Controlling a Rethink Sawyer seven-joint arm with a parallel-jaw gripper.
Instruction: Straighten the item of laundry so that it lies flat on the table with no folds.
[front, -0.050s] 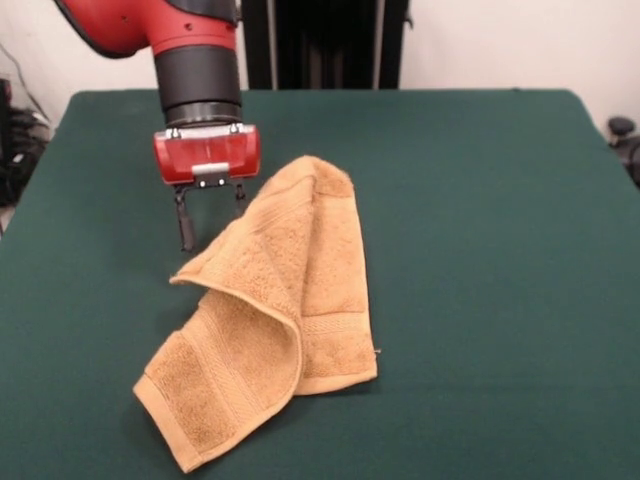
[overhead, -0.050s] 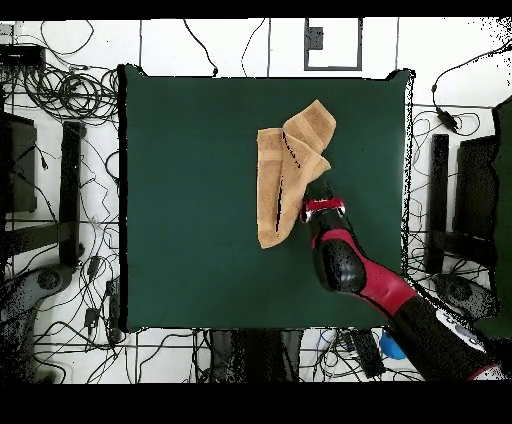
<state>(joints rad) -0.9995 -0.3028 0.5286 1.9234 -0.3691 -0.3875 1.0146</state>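
Observation:
The item of laundry (front, -0.050s: 285, 290) is an orange-tan towel lying folded over itself on the green table (front, -0.050s: 480, 250), left of centre. One flap is doubled diagonally across the rest, and a striped corner points toward the near edge. My gripper (front, -0.050s: 212, 225) hangs at the towel's far left edge with its fingers (front, -0.050s: 186, 225) spread open and low near the cloth. The other finger is partly hidden behind the towel's raised edge. In the overhead view the towel (overhead, -0.050s: 285, 180) is a long folded strip on the table (overhead, -0.050s: 190, 200), with the gripper (overhead, -0.050s: 318, 190) at its right side.
Green cloth stretches wide to the right of the towel in the front view. Cables (overhead, -0.050s: 70, 95) and equipment lie on the floor around the table. A black stand (front, -0.050s: 325, 45) rises behind the far edge.

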